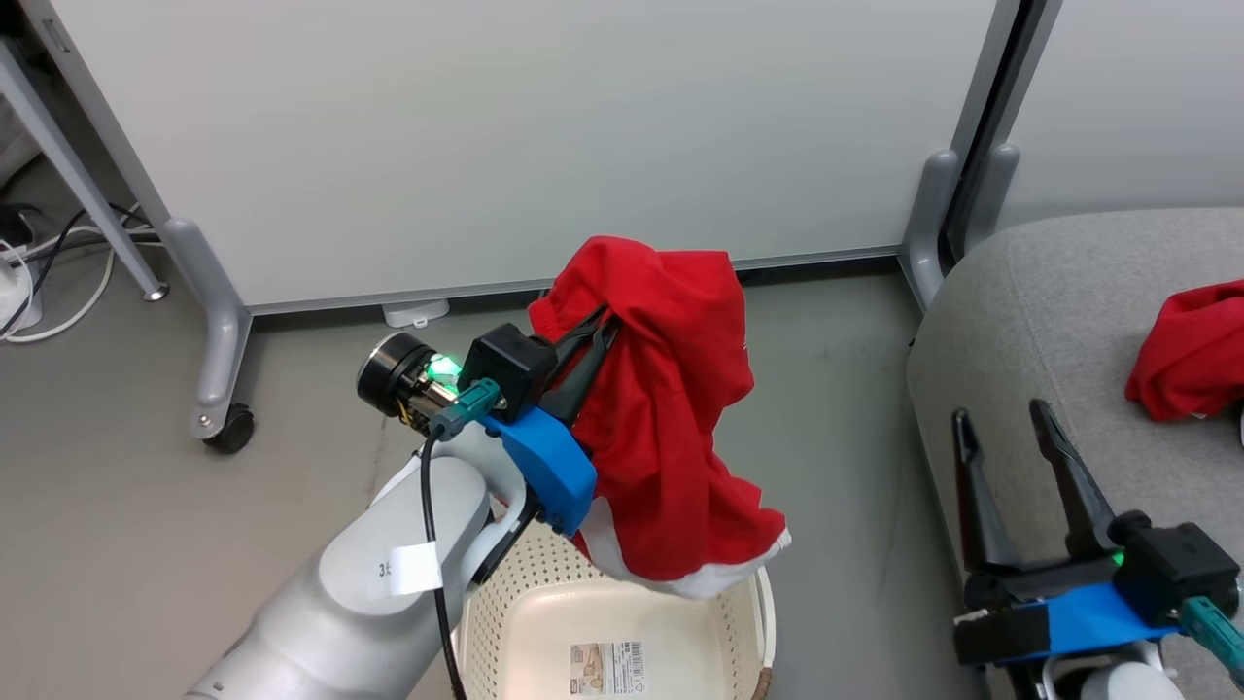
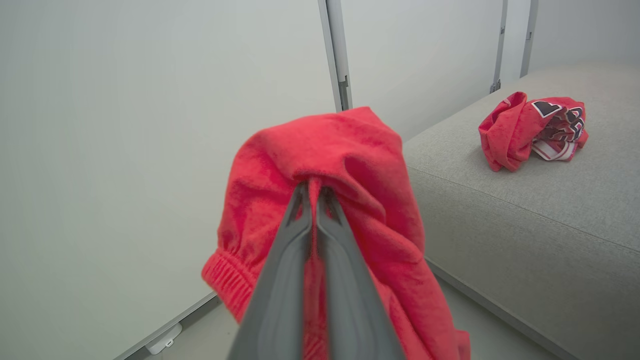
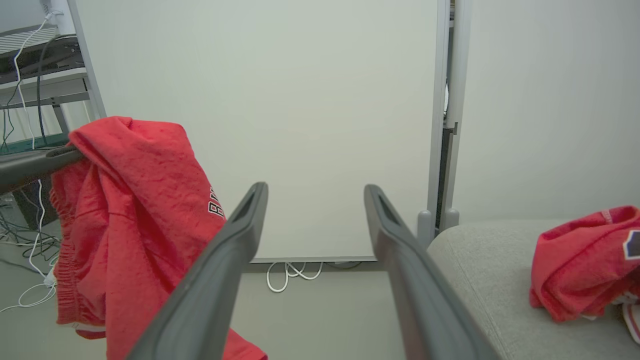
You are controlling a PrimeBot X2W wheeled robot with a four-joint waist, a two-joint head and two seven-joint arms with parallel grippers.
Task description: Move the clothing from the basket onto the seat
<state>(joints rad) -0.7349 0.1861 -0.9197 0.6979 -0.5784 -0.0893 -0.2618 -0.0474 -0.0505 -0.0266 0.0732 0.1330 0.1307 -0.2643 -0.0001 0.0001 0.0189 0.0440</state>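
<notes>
Left gripper (image 1: 595, 331) pinching shorts (image 1: 680, 418), jaws squeezing tight on fold of red cloth. Rest of shorts hanging in air above basket (image 1: 515, 603). Right gripper (image 1: 1001, 416) hovering by seat (image 1: 1050, 292) edge, jaws wide, holding nothing. Jersey (image 1: 1191, 350) lying on seat.

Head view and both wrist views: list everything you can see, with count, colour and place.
shorts: one, red with white trim, hanging from the left pincer above the basket
jersey: one, red with black lettering, bunched on the seat
basket: one, cream, on the floor under the shorts
label: one, printed, on the basket's bottom
seat: one, grey, at the right
panels: two, white on grey legs, behind everything
cables: several, white and black, on the floor at far left
left pincer: shut on the shorts, raised over the basket
right pincer: open, holding nothing, over the seat's near edge
</notes>
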